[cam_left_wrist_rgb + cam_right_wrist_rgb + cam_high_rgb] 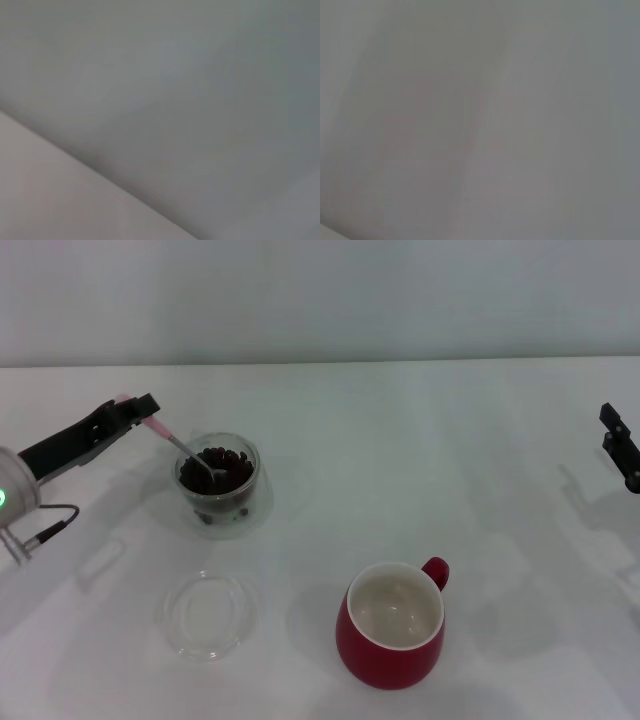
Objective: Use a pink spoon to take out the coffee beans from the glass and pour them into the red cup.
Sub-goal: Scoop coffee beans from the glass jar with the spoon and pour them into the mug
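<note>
Surface: white table [420,440], pale wall behind.
Left gripper [138,412]: at 10 o'clock, clamped on pink spoon [170,439] handle.
Spoon axis: slants toward 4 o'clock, bowl dipped in coffee beans [222,468].
Glass [219,484]: 9–10 o'clock.
Red cup [393,625]: 5 o'clock from glass, well apart.
Right gripper [622,447]: parked, 3 o'clock; finger state unreadable.

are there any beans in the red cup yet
No, the red cup shows only its bare white inside, while the beans all sit in the glass.
</note>
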Available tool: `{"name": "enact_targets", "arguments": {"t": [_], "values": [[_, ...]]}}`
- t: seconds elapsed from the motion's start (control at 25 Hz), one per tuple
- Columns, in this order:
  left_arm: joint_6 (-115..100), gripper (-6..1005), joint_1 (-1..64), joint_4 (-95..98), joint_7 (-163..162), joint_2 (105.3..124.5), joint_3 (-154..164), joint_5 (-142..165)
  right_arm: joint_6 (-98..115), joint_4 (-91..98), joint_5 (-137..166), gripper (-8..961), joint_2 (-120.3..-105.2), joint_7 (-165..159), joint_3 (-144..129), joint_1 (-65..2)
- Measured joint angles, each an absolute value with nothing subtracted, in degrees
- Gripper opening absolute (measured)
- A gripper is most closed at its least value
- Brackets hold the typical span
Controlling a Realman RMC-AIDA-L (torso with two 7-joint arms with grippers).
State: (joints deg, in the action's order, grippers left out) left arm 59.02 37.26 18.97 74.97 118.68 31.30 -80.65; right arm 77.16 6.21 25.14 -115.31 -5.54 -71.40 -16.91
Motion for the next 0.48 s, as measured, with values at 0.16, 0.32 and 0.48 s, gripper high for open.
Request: {"name": "enact_targets", "arguments": {"t": [0.16, 0.32, 0.48], "values": [[59.2, 131, 35.7, 18.1, 73.1, 118.73, 31.3, -82.3, 77.2, 6.3, 25.1, 567, -115.31, -5.5, -72.0, -17.0], [59.7, 131, 34.0, 17.1, 72.6, 118.66, 31.2, -85.1, 77.2, 6.3, 25.1, 567, -115.31, -5.5, -72.1, -17.1], [61.3, 131, 32.4, 17.0, 72.4, 118.50, 31.2, -88.6, 77.1, 6.4, 25.1, 567, -115.31, -5.5, -72.1, -17.2]]}}
